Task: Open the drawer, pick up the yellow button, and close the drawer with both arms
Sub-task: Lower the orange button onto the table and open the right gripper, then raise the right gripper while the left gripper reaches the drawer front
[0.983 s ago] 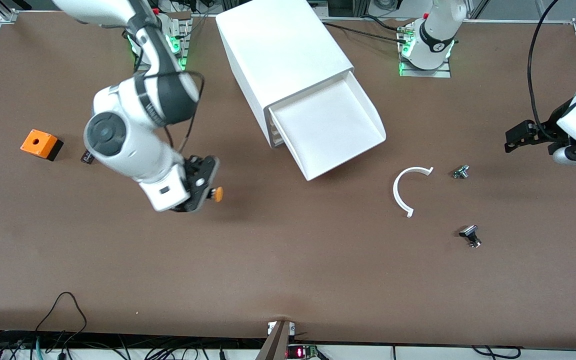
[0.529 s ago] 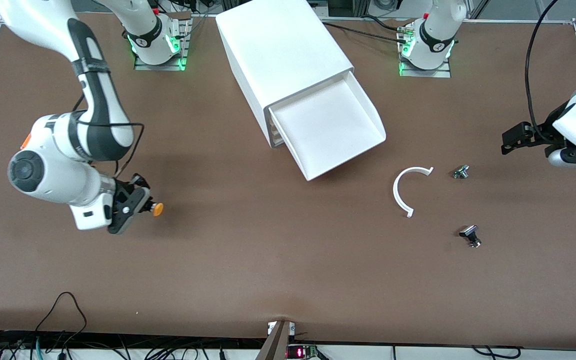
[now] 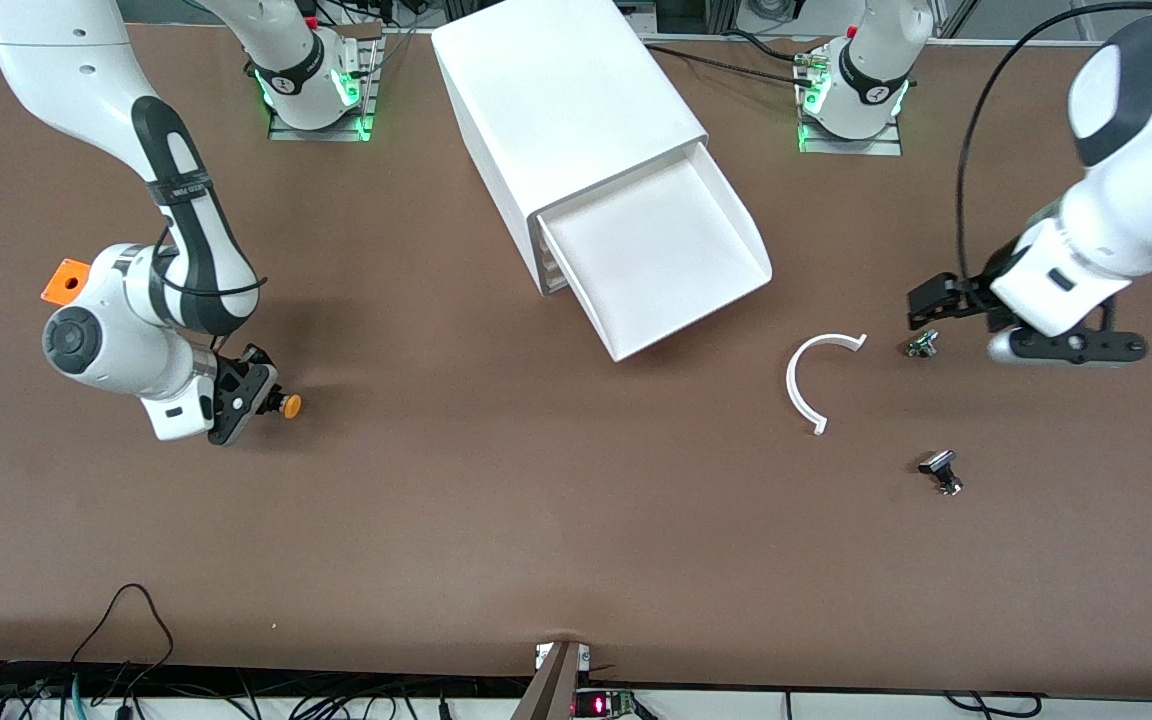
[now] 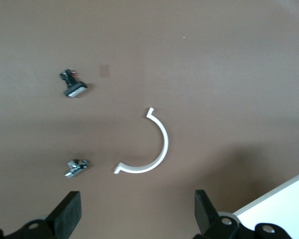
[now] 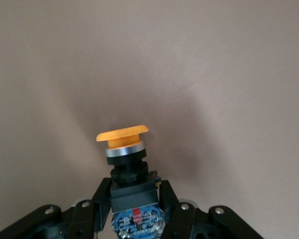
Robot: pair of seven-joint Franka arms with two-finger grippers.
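You've got the table (image 3: 536,520) with the white cabinet (image 3: 556,110) mid-table by the bases; its top drawer (image 3: 656,255) is pulled out and looks empty, and the three lower drawers are hidden under it, only a sliver of their fronts showing. The orange box (image 3: 64,282) at the right arm's end is partly covered by the right arm's wrist. Right gripper (image 3: 258,392) hangs low over the table nearer the front camera than that box, fingers pinched on the button (image 3: 288,405); the front view shows only the orange cap poking out, while the right wrist view shows the black body (image 5: 132,184) clamped between the fingers with the cap (image 5: 122,134) clear of the tips. Left gripper (image 3: 934,300) is over the table at the left arm's end, just by a small black-and-silver part (image 3: 922,345); the left wrist view shows its fingers (image 4: 69,214) spread wide, holding nothing, above the white C-shaped clip (image 4: 149,149), both small parts and a drawer corner. Second part (image 3: 941,470) lies nearer the camera.
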